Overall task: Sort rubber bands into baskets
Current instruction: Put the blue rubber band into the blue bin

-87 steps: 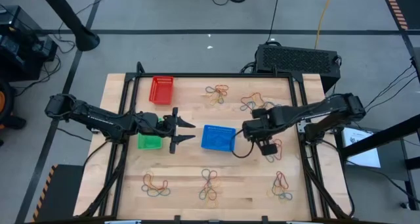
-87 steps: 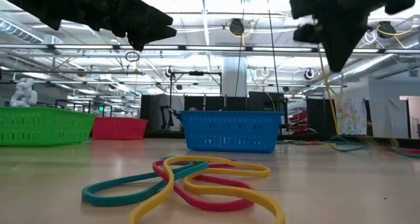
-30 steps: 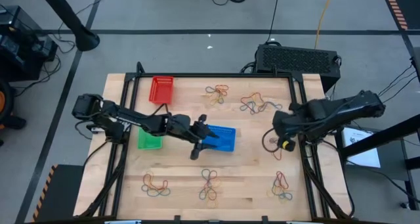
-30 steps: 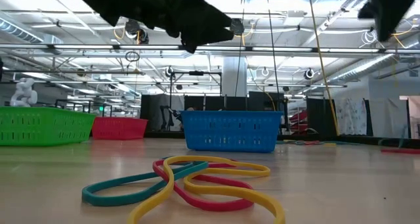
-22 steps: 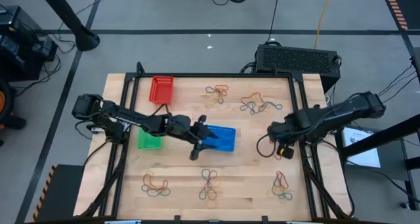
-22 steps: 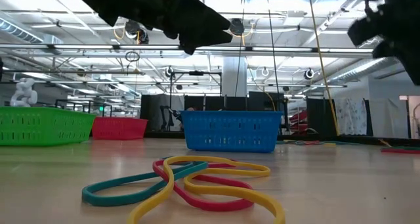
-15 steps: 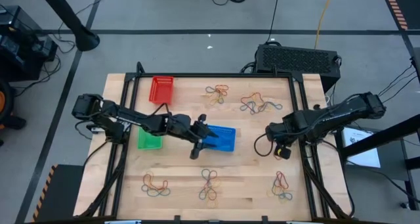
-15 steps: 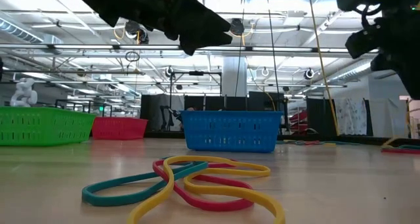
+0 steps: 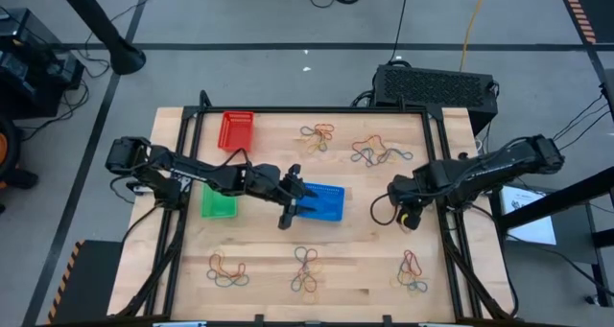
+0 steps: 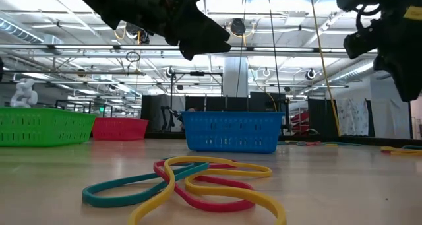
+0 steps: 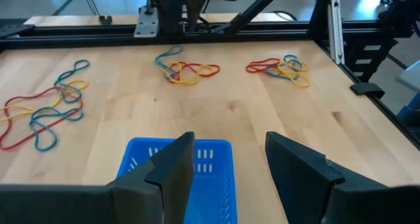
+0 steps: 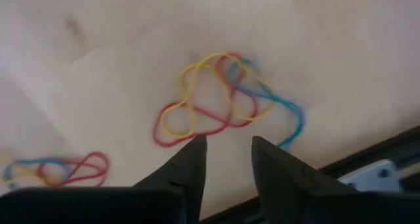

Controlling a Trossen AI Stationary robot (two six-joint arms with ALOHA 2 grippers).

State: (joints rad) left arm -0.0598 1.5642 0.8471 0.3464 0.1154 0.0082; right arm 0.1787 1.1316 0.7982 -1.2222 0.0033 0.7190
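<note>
Right claw (image 9: 404, 215) shifted outward over the surface (image 9: 365, 260), fingers parted above a rubber band tangle (image 12: 226, 99), left claw (image 11: 228, 159) spread wide over the central blue basket (image 9: 321, 201).

Black box (image 9: 436, 83) behind wooden table (image 9: 365, 260)

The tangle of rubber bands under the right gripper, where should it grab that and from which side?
Probably from straight above, on the red and yellow lobe nearest the right gripper, whose fingers are open. The tangle lies flat on the table, so only a top-down pinch where strands cross would lift it.
</note>
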